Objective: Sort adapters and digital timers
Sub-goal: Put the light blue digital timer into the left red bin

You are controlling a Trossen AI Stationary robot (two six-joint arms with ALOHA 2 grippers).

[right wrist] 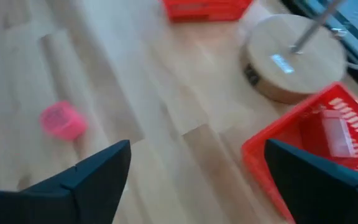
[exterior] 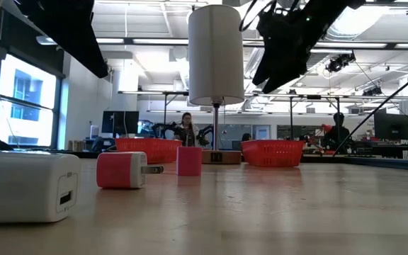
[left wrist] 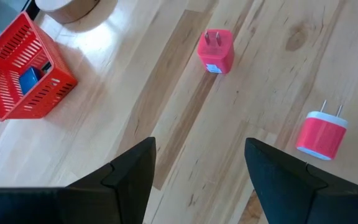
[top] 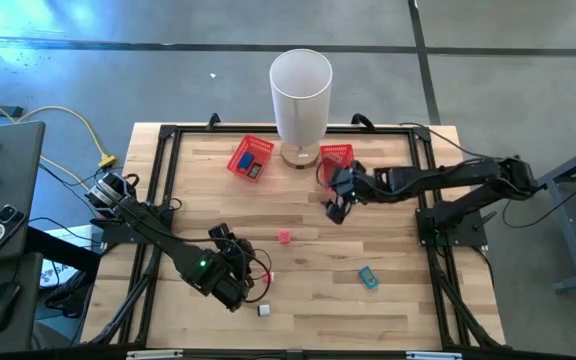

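A pink adapter [top: 285,237] lies mid-table, also in the left wrist view [left wrist: 215,51] and the right wrist view [right wrist: 62,119]. A pink-and-white adapter [left wrist: 322,134] lies just beyond my left gripper [left wrist: 197,180], prongs pointing away from it. A white adapter [top: 264,310] lies near the front edge. A blue digital timer [top: 368,277] rests front right. My left gripper [top: 251,268] is open over bare wood. My right gripper [right wrist: 197,180] is open above the table beside the right red basket [right wrist: 316,149], with nothing between its fingers.
A lamp [top: 301,95] stands at the back centre on a round wooden base [right wrist: 294,59]. The left red basket [left wrist: 27,68] holds a blue item [left wrist: 30,78]. The right basket [top: 336,158] holds a pale item [right wrist: 337,138]. Black frame rails run along the table edges.
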